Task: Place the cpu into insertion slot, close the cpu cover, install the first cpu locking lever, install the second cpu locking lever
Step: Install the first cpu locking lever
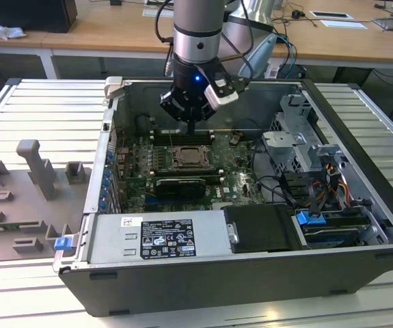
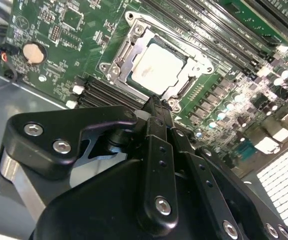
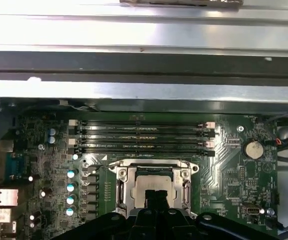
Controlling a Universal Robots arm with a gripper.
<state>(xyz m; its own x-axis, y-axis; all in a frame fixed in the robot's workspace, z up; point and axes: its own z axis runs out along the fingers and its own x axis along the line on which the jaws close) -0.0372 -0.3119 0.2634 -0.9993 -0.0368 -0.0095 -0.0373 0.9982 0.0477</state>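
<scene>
The cpu (image 2: 156,67) lies flat in the insertion slot (image 1: 194,158) on the green board, its pale face showing through the cut-out of the cpu cover (image 2: 119,56). The silver cover rests down around the chip in both wrist views (image 3: 125,189). My gripper (image 1: 191,127) hangs just above the socket's rear edge with its black fingers (image 2: 155,112) pressed together and nothing between them. In the first wrist view the fingertips (image 3: 158,196) hide part of the cpu (image 3: 148,182). I cannot make out how the locking levers stand.
Long black memory slots (image 3: 141,137) run beside the socket. A coin battery (image 3: 253,149) sits on the board. A black card (image 1: 180,186), cables and a drive cage (image 1: 299,140) crowd the case. The metal case wall (image 3: 144,55) rises close behind. Grey fixtures (image 1: 29,181) stand outside.
</scene>
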